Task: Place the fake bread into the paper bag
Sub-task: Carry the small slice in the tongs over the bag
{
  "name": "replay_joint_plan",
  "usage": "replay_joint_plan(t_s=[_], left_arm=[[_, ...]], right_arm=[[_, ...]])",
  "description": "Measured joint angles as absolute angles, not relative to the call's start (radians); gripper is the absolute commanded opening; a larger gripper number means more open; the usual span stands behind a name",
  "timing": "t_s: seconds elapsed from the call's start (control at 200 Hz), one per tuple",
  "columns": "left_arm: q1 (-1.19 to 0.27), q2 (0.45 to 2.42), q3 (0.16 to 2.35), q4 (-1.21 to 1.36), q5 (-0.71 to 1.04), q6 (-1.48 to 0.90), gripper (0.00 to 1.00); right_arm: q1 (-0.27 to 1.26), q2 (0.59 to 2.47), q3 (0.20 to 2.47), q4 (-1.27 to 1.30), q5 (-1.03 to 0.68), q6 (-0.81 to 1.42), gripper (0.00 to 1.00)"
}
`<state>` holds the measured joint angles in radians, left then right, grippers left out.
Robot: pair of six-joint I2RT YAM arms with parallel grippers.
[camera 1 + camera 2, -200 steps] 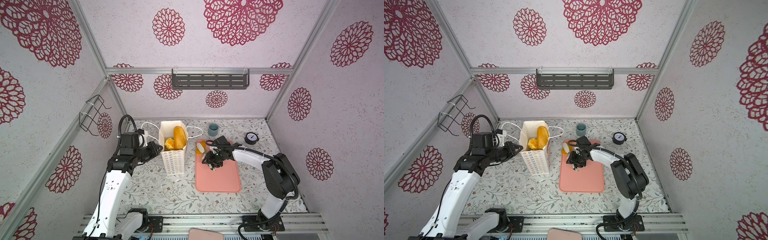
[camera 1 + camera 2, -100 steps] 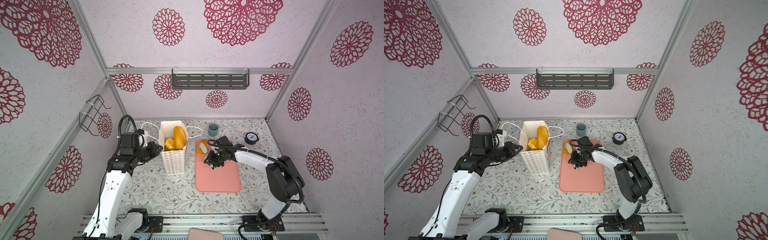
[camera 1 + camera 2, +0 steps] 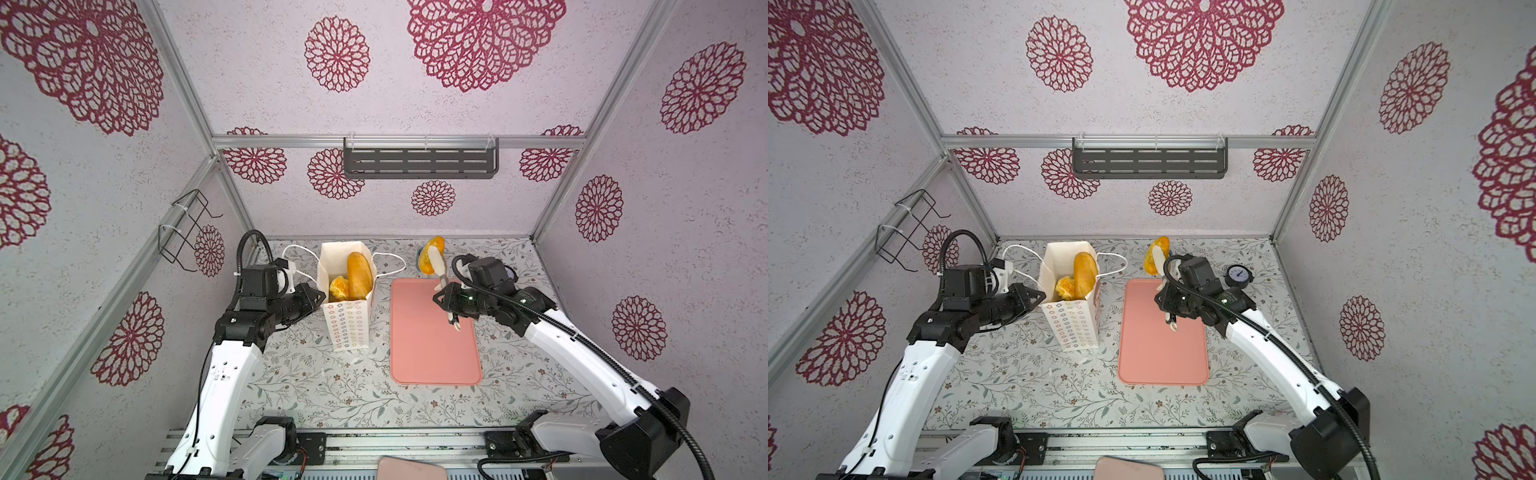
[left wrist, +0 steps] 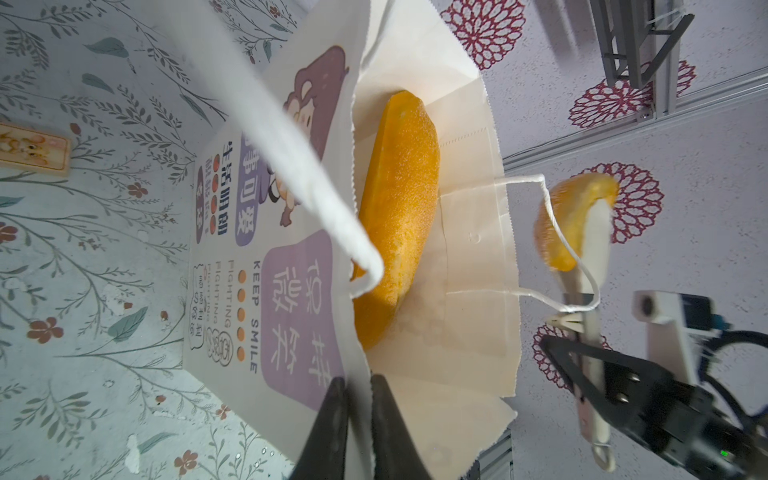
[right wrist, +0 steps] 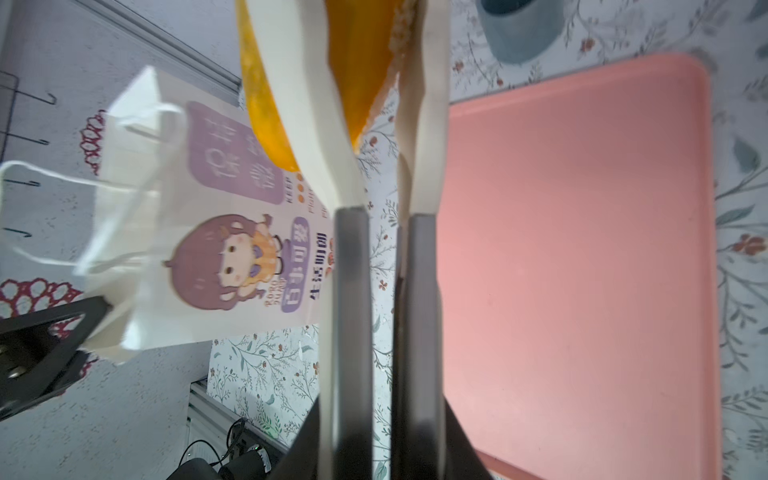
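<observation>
**Tongs lifting a toy bun clear of the mat, bag being held open**

The right gripper (image 3: 445, 296) is closing tight on the handles of white plastic tongs (image 3: 435, 259). A second ago the tongs were dipping to the far corner of the pink rectangular silicone mat (image 3: 432, 353). Now they are pointing up and away, holding a golden-orange toy bun (image 3: 424, 261) in the air beside the bag, not yet over its mouth. The pick looks finished and the carry across appears to be starting.

The left gripper (image 3: 316, 296) is staying pinched on the rim of the tall white paper bag with cord handles (image 3: 347, 328). A long golden loaf (image 3: 359, 276) and a small orange pastry (image 3: 338, 287) are already sitting inside.

A leaf-print bench (image 3: 316, 382) is carrying everything. Beyond it, pale walls with crimson rosettes are enclosing the cell, with a grey slotted shelf (image 3: 419, 160) hanging on the back wall.
</observation>
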<state>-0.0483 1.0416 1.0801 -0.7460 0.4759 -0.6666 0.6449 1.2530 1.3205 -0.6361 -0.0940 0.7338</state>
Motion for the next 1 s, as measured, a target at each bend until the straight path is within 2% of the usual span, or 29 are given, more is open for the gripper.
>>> replay_joint_plan(t_s=[0.21,0.42,0.555,0.771,0.911,1.001], left_arm=[[-0.048,1.039,1.080,-0.754,0.463,-0.667,0.14],[-0.048,1.038,1.080,-0.754,0.461,-0.682,0.14],[-0.048,1.038,1.080,-0.754,0.461,-0.682,0.14],[-0.048,1.038,1.081,-0.754,0.462,-0.682,0.14],[-0.048,1.038,1.082,-0.754,0.462,-0.682,0.14],[-0.048,1.038,1.082,-0.754,0.462,-0.682,0.14]], right_arm=[[0.887,1.330,1.607,-0.706,0.008,0.671,0.23],[1.028,1.575,1.864,-0.820,0.073,0.599,0.23],[1.071,1.691,1.927,-0.875,0.097,0.568,0.24],[1.082,1.754,1.957,-0.948,0.102,0.556,0.27],[1.082,1.777,1.990,-0.957,0.104,0.549,0.31],[1.082,1.785,1.997,-0.967,0.102,0.548,0.38]])
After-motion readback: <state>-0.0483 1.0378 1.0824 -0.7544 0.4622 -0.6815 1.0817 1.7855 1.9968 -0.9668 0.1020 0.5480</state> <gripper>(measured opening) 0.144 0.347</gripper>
